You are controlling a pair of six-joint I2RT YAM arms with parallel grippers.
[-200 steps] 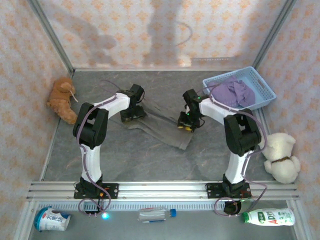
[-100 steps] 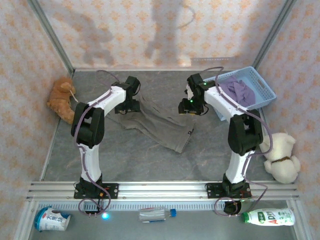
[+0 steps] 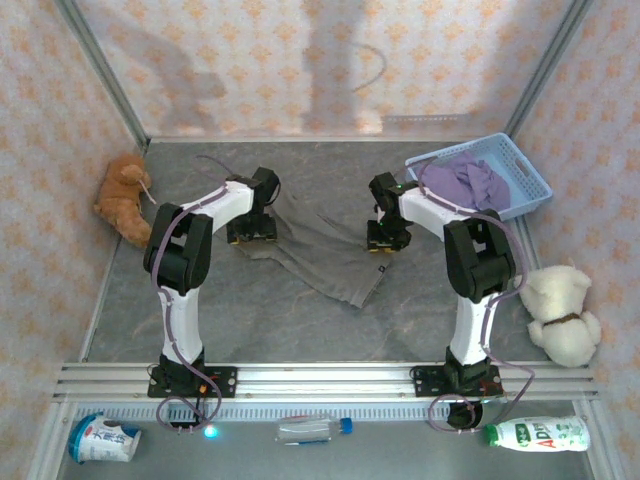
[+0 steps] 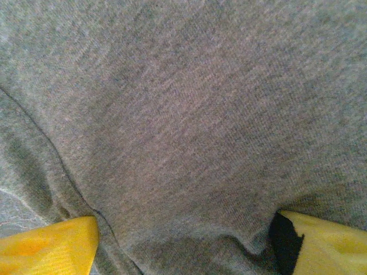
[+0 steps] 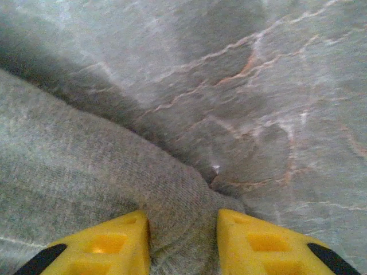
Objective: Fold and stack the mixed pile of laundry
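Underneath, a grey marbled desk [image 3: 250, 310] sits boxed in by peach patterned walls [image 3: 300, 70], with a metal rail [image 3: 330, 378] along its near edge. An orange plush toy [image 3: 122, 200] lies far left, a cream plush toy [image 3: 560, 315] far right. The lavender shirt [image 3: 465, 185] is heaped in the blue basket [image 3: 527, 168] at the back right. The grey-brown trousers [image 3: 320, 250] sprawl mid-desk: the left gripper [image 4: 189, 229] presses on their left end, fingers wide apart, while the right gripper [image 5: 183, 229] straddles their right edge, part open
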